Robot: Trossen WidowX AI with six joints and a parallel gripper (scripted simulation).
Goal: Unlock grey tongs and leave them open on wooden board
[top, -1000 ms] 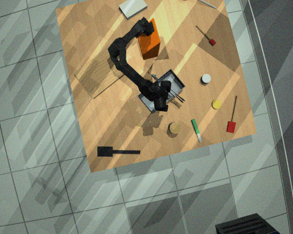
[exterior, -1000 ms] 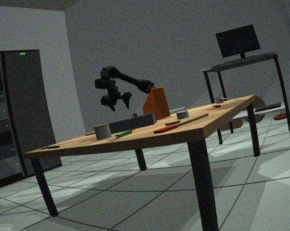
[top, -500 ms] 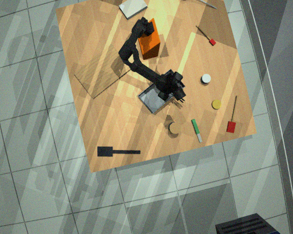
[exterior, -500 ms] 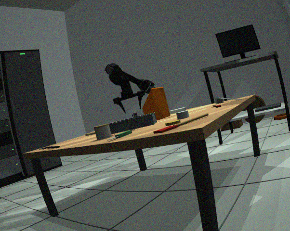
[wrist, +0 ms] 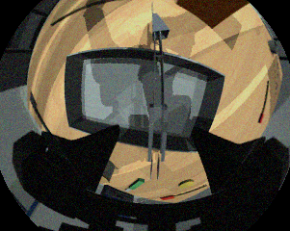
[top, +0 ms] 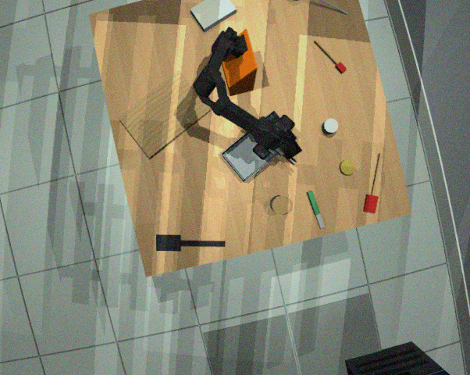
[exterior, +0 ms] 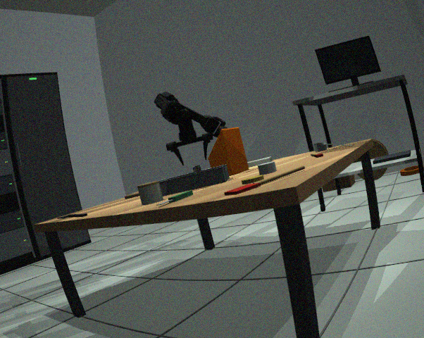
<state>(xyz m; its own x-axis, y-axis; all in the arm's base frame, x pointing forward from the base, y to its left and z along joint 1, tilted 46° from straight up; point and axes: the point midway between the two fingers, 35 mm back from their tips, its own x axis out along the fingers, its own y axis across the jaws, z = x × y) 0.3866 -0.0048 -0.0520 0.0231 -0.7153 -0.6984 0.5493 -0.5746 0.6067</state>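
Note:
The grey tongs lie shut across the grey roasting tin, near the table's middle. In the wrist view they run straight up the picture, with both ends over the tin's rims. In the top view the arm hides them except for the tips. My gripper is open and empty. It hangs above the tin, fingers pointing down, one on each side of the tongs. The wooden board lies flat to the left of the tin.
An orange block stands by the arm's base, with a white box behind it. A white cylinder, a yellow disc, a tan cylinder, a green marker, red spatulas and a black spatula lie around.

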